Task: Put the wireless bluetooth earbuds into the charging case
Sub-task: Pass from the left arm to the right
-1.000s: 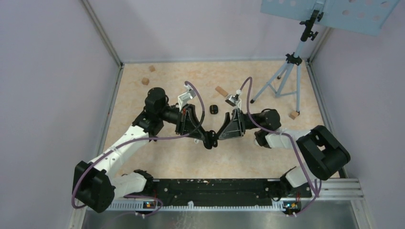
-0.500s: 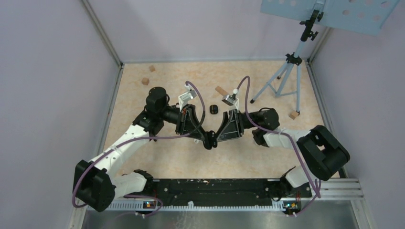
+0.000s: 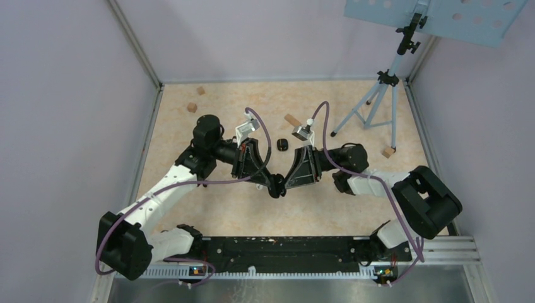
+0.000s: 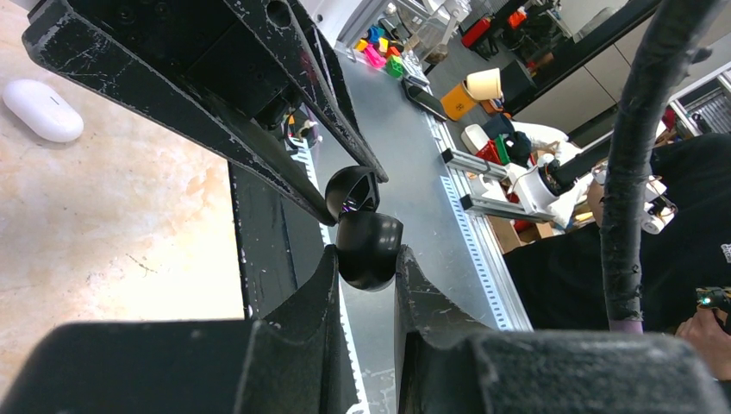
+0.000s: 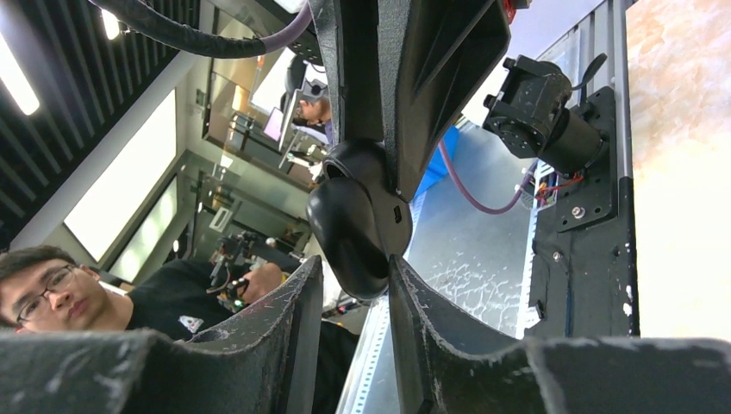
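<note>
Above the middle of the table (image 3: 208, 214), the two grippers meet tip to tip. The left gripper (image 4: 366, 259), only narrowly open, pinches the body of the opened black case (image 4: 369, 250). The right gripper (image 5: 353, 267), its jaws narrow, presses on the case's other half. A white case (image 4: 43, 110) lies on the table. The earbuds are too small to make out.
</note>
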Available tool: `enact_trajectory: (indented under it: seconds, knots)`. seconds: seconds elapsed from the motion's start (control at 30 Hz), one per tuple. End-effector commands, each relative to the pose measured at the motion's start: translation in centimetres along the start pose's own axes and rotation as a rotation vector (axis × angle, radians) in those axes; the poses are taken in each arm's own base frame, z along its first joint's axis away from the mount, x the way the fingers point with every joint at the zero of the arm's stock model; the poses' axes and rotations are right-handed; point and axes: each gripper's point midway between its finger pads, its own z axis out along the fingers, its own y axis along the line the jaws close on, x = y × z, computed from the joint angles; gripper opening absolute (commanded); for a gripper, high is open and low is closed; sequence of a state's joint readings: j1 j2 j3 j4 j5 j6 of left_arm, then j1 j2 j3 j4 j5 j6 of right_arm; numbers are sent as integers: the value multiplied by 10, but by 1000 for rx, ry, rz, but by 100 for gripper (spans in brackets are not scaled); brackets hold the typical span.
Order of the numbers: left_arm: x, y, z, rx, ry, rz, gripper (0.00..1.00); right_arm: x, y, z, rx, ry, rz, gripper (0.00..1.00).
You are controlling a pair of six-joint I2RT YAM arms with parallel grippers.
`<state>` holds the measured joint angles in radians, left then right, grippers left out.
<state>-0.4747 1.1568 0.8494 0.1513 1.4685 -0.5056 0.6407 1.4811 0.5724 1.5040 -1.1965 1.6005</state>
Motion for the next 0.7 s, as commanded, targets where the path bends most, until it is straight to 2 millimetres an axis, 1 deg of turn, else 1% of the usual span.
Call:
enact_trajectory:
  seconds: [0.0, 0.13, 0.23, 0.3, 0.4, 0.67]
  knots:
    - [-11, -9, -1, 13, 1, 77, 0, -1, 31, 5, -105, 2, -254, 34]
    - [-12, -9, -1, 10, -2, 81, 0, -2, 30, 6, -106, 1, -251, 41]
    - [-12, -9, -1, 12, 0, 79, 0, -3, 29, 7, -107, -3, -249, 42]
    - [-12, -9, -1, 11, -1, 78, 0, -4, 29, 7, -108, -5, -249, 41]
    - [-12, -9, -1, 8, -2, 79, 0, -5, 27, 8, -107, -8, -243, 36]
    - [-11, -9, -1, 9, -1, 76, 0, -6, 25, 11, -112, -6, -234, 36]
